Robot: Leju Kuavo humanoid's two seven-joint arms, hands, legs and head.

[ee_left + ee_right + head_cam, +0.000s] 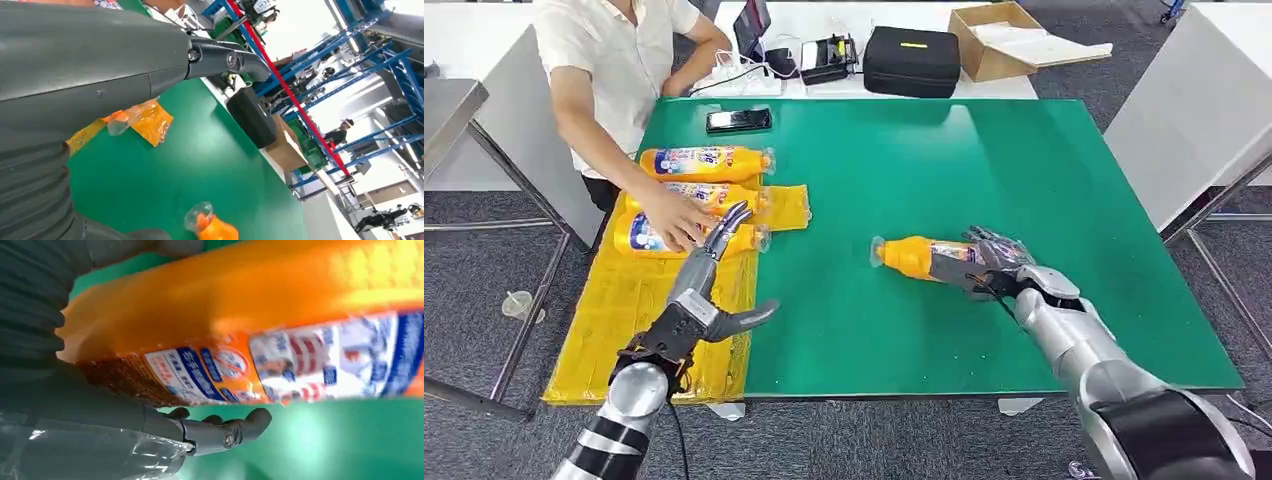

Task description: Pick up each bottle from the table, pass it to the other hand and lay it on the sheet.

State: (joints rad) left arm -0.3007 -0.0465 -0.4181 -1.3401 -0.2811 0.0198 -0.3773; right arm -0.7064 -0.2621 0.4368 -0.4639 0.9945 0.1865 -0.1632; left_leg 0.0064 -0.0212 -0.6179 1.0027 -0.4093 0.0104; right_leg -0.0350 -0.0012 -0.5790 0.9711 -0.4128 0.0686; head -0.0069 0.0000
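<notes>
The right hand (996, 262) was wrapped around the base end of a bottle (916, 256), which lay on its side on the green table (984, 170) with its clear cap pointing away from the fingers, toward the sheet (639, 300). The right wrist view showed the orange body and printed label pressed close against the palm, with dark fingers (235, 429) curled beneath it, so the hand was grasping the bottle. Whether it had left the table I could not tell; it looked to be resting there or only just raised.

The left hand (714, 290) hung above the sheet holding nothing, its fingers apart and stretched out, the tips reaching toward the three bottles (694, 195) already lying side by side on the sheet's far end. A person's hand (674, 215) rested on those bottles, just beyond the left fingertips.

Judged from this layout, three bottles were done and the one in the right hand seemed to be the last left on the table. It was at the pick-up step: lifting, handing across to the left hand and laying it on the sheet were all yet to come. The yellow sheet had bare space on the near side of the left fingers for it.
</notes>
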